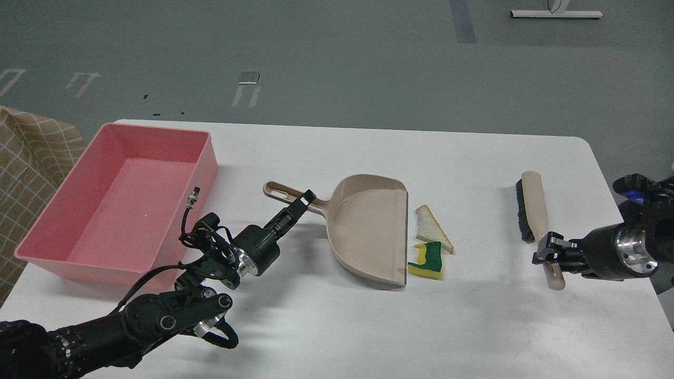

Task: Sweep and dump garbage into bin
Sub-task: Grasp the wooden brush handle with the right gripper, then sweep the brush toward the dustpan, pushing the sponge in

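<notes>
The garbage lies just right of the beige dustpan's [368,231] open edge: a white bread slice [433,229] with a tan crust and a yellow-and-green sponge [429,260] below it. The pink bin [208,163] stands empty at the table's left. My left gripper [304,201] is shut on the dustpan's handle, and the pan lies flat on the table. My right gripper [550,251] is closed around the lower handle of the beige brush [533,202], whose black bristles face left. The brush is well to the right of the garbage.
The white table [474,326] has its right edge close behind my right arm. A chequered tan cloth [26,168] lies left of the bin, off the table. Grey floor stretches beyond the far edge.
</notes>
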You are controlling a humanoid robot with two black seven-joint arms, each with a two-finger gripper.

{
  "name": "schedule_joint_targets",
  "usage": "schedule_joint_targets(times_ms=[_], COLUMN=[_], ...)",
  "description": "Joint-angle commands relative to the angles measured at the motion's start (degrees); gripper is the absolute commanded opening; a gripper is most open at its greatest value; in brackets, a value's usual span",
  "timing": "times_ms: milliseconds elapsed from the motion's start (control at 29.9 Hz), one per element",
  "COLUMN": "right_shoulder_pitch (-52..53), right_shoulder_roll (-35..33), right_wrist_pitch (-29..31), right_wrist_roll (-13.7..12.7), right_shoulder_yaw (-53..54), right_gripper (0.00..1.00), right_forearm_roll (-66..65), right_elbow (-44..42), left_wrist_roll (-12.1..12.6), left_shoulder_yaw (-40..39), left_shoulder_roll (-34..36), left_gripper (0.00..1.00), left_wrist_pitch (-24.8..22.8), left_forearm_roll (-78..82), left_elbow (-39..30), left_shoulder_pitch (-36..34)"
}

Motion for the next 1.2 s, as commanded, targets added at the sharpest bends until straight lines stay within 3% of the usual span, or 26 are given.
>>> schedule_joint_targets(times_ms=[0, 33, 702, 1169], right_shoulder_pitch=[0.3, 0.4, -0.3, -3.8], right_shoulder_roll=[-0.1, -0.3, -7.3, -5.7], right_wrist_pitch=[0.0, 0.0, 0.0, 0.0], right_wrist_roll=[-0.1, -0.1, -0.1, -0.5], right_shoulder_yaw=[0.2, 0.2, 2.7, 3.2], right_gripper=[0.08, 0.0, 0.0, 0.0], right_forearm_roll=[0.0, 0.0, 0.4, 0.4], right_elbow=[0.4, 0.4, 15.0, 15.5], left_wrist_roll=[0.0, 0.0, 0.0, 0.0], left_shoulder_yaw=[0.0, 0.0, 0.0, 0.0], left_shoulder_roll=[0.2, 0.2, 0.1, 0.2], left_gripper=[0.0, 0.0, 0.0, 0.0], left_wrist_pitch=[0.1, 0.0, 0.1, 0.1], left_forearm_roll=[0.0, 0.0, 0.0, 0.0], left_elbow=[0.0, 0.0, 0.0, 0.0], left_shoulder_pitch=[0.0, 0.0, -0.2, -0.2])
